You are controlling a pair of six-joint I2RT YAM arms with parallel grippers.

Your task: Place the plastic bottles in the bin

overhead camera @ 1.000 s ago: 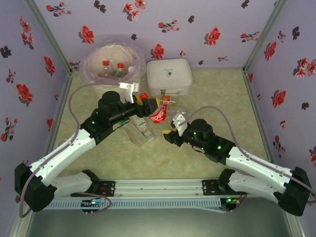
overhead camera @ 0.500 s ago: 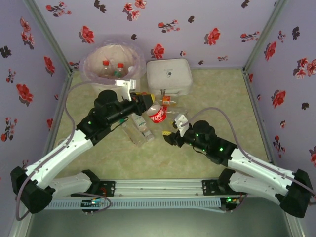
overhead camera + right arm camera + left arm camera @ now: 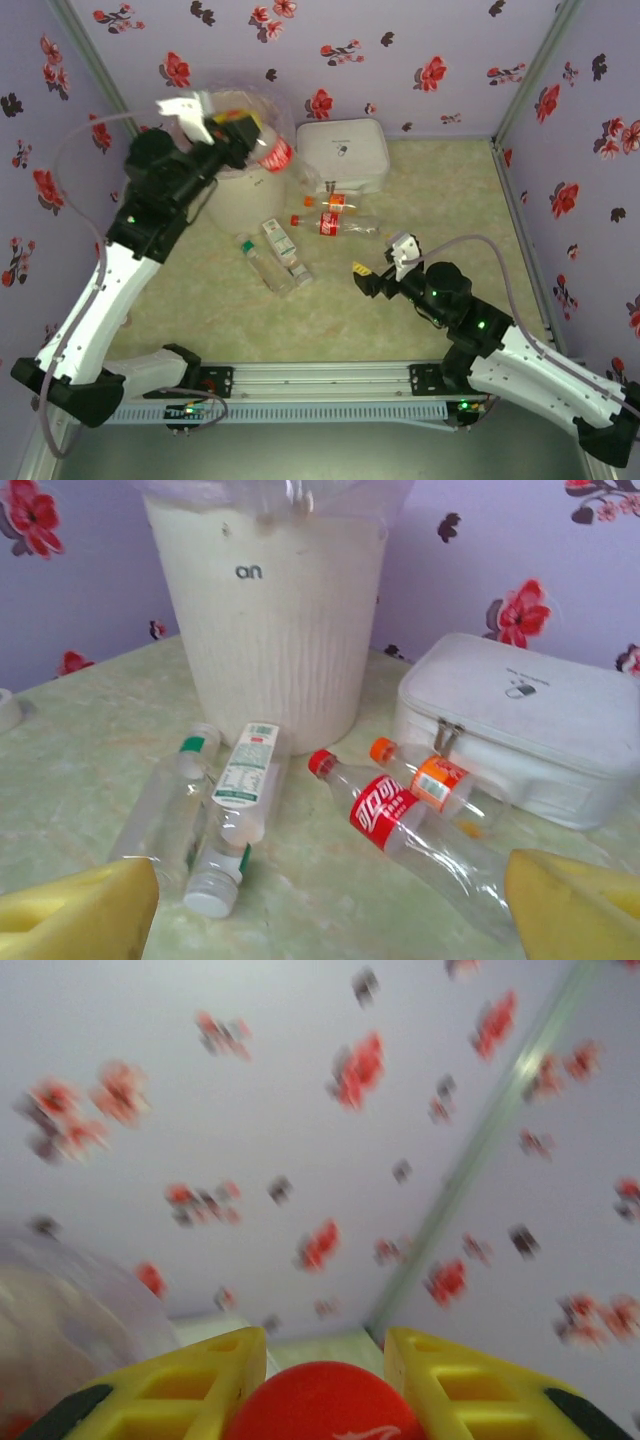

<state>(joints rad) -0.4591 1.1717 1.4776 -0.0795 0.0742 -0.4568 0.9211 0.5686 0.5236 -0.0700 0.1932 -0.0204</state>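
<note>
- The right gripper [image 3: 365, 277] hovers well above the table [image 3: 450, 190], on the near right of the bin [image 3: 235, 200] and well clear of it. Its yellow fingers [image 3: 75, 915] are spread wide with nothing between them.
- Four plastic bottles lie on their sides between that gripper and the bin.
- The green-capped bottle [image 3: 262, 267] and the white-capped bottle [image 3: 285, 250] lie side by side near the foot of the bin, on its near side.
- The red-capped bottle [image 3: 335, 225] with the red label and the orange-capped bottle [image 3: 325, 201] lie to the right of the bin, the orange one closer to the white case [image 3: 342, 155].
- The left gripper [image 3: 247, 133] is raised at the bin's rim, pinching a red-labelled held bottle [image 3: 272, 152] that reaches out past the right side of the rim.
- By my reading, this bottle is about to be dropped in. The four on the table remain to be picked up.
- The arm and the bag hide the inside of the bin, so I cannot tell how many are in already.
</note>
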